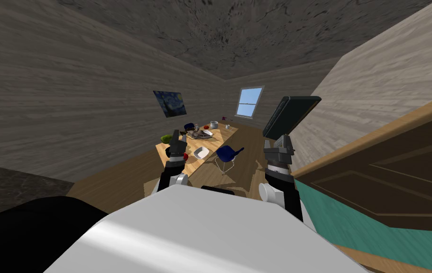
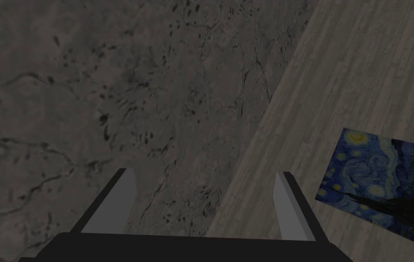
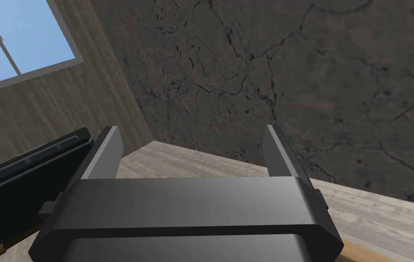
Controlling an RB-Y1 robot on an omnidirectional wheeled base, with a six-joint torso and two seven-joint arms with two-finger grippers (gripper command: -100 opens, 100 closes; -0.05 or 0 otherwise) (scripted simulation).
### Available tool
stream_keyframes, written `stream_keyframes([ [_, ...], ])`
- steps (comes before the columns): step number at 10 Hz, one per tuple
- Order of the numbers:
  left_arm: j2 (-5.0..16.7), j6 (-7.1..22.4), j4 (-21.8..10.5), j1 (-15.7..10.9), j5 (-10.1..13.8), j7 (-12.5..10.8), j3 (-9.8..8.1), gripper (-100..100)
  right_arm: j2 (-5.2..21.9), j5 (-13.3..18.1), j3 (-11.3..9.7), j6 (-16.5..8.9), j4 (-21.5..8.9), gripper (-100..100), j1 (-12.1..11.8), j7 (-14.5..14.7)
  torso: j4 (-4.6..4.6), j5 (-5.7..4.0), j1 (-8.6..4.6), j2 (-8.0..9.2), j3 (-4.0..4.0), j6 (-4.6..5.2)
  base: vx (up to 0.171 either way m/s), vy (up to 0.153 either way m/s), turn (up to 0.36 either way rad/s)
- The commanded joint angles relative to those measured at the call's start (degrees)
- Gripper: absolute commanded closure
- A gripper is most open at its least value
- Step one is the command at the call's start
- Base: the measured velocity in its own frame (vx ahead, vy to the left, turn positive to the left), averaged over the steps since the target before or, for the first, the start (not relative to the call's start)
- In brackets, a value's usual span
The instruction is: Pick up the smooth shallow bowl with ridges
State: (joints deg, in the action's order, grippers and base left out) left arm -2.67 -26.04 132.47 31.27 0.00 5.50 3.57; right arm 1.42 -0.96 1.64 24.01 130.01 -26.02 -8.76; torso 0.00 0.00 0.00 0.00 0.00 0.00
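Two pincers raised and empty, with the bowl out ahead on the bench.

Left pincer has its fingers spread wide with nothing between them. Right pincer is the same, blades parted, raised beside a dark flat panel. Beyond them the long wooden bench runs toward the far window, crowded with dishes. At its near end sits a white shallow bowl, low-walled, pale and plain. Its ridges are too small to make out, so I'm taking it as the target by shape alone. A small red thing lies just left of it and a blue chair stands just right. This looks like the approach step, with nothing reached yet. Next call, I'd say: close on the bench's near end, then tip the left pincer down over the bowl's rim, fingers apart.
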Motion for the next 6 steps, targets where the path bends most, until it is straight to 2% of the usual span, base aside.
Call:
stream_keyframes([
  [1, 2.2, 0.4, -0.4, -0.1, 0.4, 0.2, -0.09, -100, 0.0, 0.0, 0.0, 0.0, 0.0, 0, 0.0, 0.0, 0.0, 0.0, 0.0, 0.0, 0.0, 0.0, -0.013, -0.009, -0.002],
  [3, 5.4, 1.2, -1.4, -0.5, 1.3, 0.5, -0.31, -100, 0.0, 0.0, 0.0, 0.0, 0.0, 0, 0.0, 0.0, 0.02, -0.01, -0.04, 0.1, 0.06, 0.0, -0.041, -0.021, -0.004],
  [6, 9.5, 3.2, -3.8, -1.3, 3.2, 1.2, -0.79, -100, 0.0, 0.0, 0.0, 0.0, 0.0, 0, 0.0, 0.0, 0.06, -0.03, -0.16, 0.28, 0.16, 0.01, -0.075, -0.043, -0.011],
])
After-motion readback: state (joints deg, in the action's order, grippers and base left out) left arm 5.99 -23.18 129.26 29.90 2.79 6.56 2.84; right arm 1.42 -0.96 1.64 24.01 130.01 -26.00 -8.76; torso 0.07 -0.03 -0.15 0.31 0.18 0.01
